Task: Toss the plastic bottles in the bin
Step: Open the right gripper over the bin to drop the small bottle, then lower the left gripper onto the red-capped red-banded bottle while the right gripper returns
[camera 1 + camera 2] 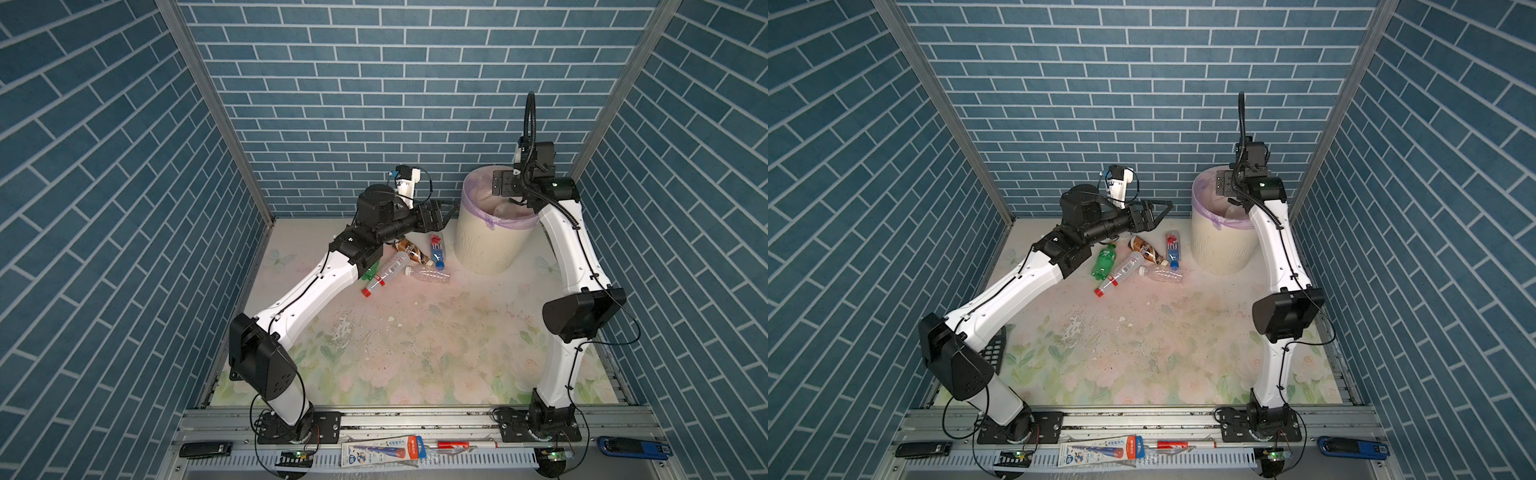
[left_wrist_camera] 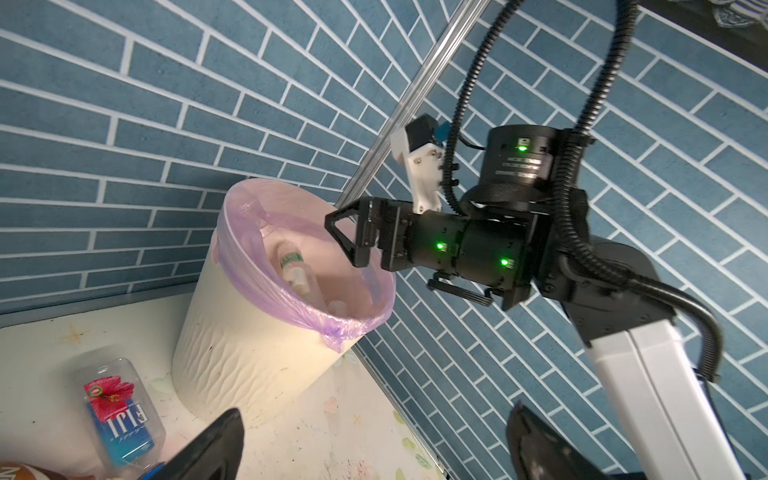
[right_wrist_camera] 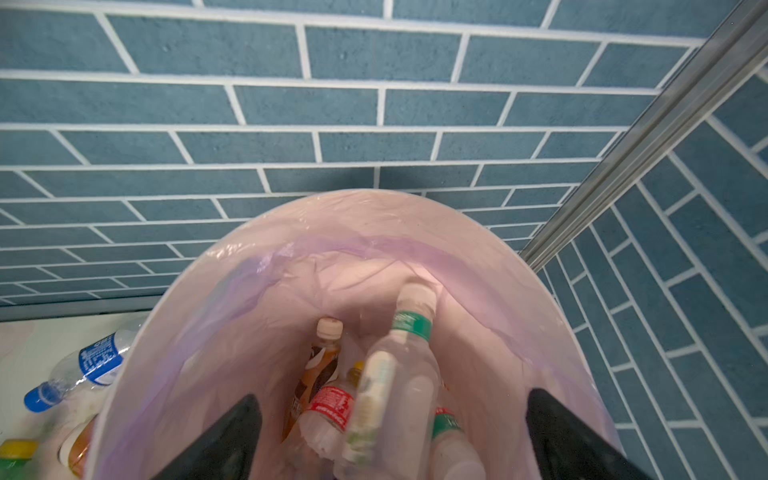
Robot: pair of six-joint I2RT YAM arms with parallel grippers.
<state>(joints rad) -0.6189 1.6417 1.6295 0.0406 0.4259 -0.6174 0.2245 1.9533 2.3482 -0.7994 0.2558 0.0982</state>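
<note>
The cream ribbed bin [image 1: 486, 249] [image 1: 1221, 249] [image 2: 249, 353] with a lilac liner [image 3: 291, 266] stands at the back right. My right gripper [image 1: 498, 183] [image 1: 1223, 183] [image 2: 347, 237] [image 3: 395, 432] hangs open over its mouth. A blurred clear bottle [image 3: 399, 374] with a green band is loose below the wide jaws, above several bottles in the bin. My left gripper [image 1: 444, 212] [image 1: 1163, 208] [image 2: 376, 440] is open and empty above the floor bottles: green [image 1: 1104, 262], brown [image 1: 1146, 250], a Fiji one [image 1: 1173, 248] [image 2: 120, 415], and two clear ones [image 1: 1119, 272] [image 1: 1163, 274].
A blue-labelled bottle [image 3: 89, 361] and a yellow cap [image 3: 16, 449] lie beside the bin. A black calculator [image 1: 994, 349] sits under the left arm's elbow. The brick walls stand close behind and to the right of the bin. Pens and tools lie on the front rail [image 1: 382, 451].
</note>
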